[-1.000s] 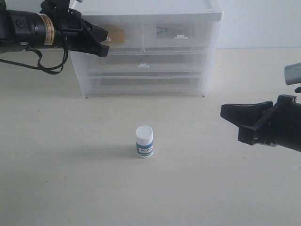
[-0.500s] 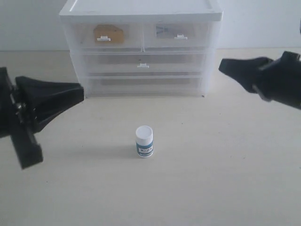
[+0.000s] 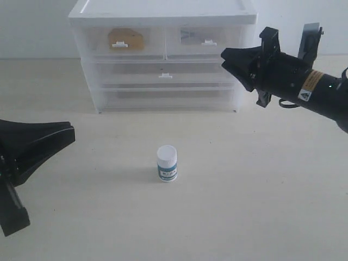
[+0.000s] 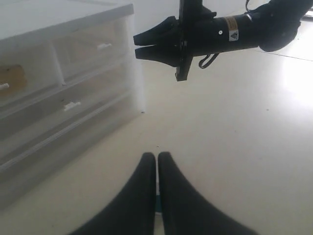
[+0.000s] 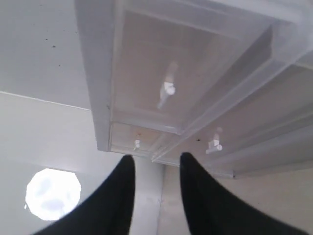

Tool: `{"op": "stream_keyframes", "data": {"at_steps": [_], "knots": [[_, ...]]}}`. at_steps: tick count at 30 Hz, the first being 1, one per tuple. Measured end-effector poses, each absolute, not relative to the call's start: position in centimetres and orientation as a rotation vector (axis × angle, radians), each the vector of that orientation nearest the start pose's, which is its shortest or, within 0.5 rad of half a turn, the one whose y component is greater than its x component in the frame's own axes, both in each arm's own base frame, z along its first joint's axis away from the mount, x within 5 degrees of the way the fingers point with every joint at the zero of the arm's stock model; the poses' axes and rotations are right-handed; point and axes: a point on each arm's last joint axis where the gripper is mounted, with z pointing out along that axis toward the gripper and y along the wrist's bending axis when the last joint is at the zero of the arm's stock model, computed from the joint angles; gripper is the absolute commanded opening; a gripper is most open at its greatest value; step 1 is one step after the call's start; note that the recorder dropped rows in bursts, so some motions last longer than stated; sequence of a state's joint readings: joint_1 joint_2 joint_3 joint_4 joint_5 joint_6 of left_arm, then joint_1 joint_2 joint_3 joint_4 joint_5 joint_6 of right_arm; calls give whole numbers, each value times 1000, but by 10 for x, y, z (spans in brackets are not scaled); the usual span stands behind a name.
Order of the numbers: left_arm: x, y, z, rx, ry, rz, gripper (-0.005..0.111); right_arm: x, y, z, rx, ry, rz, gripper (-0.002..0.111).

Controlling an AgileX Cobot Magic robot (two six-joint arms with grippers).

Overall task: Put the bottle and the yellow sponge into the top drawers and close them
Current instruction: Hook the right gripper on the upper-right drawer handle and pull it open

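Nearest to us, the left gripper (image 3: 69, 133) hangs low over the table (image 3: 250, 206), its body cut off by the edge of the exterior view. In the left wrist view its two black fingers (image 4: 145, 169) lie pressed together with nothing between them. A teal sliver shows in the crack lower down; we cannot tell what it is.

Next comes the bottle (image 3: 167, 163), upright and alone on the table, well apart from both arms. Its label is too small to read.

Farther back, the right gripper (image 3: 225, 56) hovers just beside the cabinet's (image 3: 163, 12) right front corner, level with the top drawers (image 3: 202, 49). Its fingertips (image 5: 126, 164) stand a little apart and carry nothing (the gap is plain in its own wrist view, less so from outside).

At the back, both top drawers look pushed in flush. The yellow sponge (image 3: 126, 39) lies in the left one, only a tan blur through the translucent front, partly hidden by the handle. The right drawer holds a greyish shape we cannot make out.
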State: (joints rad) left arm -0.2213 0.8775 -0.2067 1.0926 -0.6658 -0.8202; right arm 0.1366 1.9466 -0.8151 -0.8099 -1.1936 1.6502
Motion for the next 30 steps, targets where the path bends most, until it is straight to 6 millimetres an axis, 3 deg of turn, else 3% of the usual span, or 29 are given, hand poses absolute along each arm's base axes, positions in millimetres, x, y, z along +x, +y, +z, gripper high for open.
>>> {"op": "stream_keyframes", "data": {"at_steps": [2, 7, 15, 24, 27, 30], "knots": [[130, -80, 227, 752, 1639, -552, 4, 344, 117, 166, 371, 1799, 1635, 53], [130, -80, 227, 760, 1635, -542, 4, 357, 136, 172, 375, 1831, 1575, 54], [130, -80, 227, 762, 1635, -538, 4, 376, 137, 183, 407, 1837, 1478, 54], [130, -80, 227, 762, 1635, -538, 4, 381, 139, 187, 403, 1850, 1470, 53], [130, -80, 227, 762, 1635, -538, 4, 380, 140, 187, 402, 1852, 1470, 42], [130, -80, 227, 762, 1635, -538, 4, 381, 141, 188, 407, 1850, 1468, 19]]}}
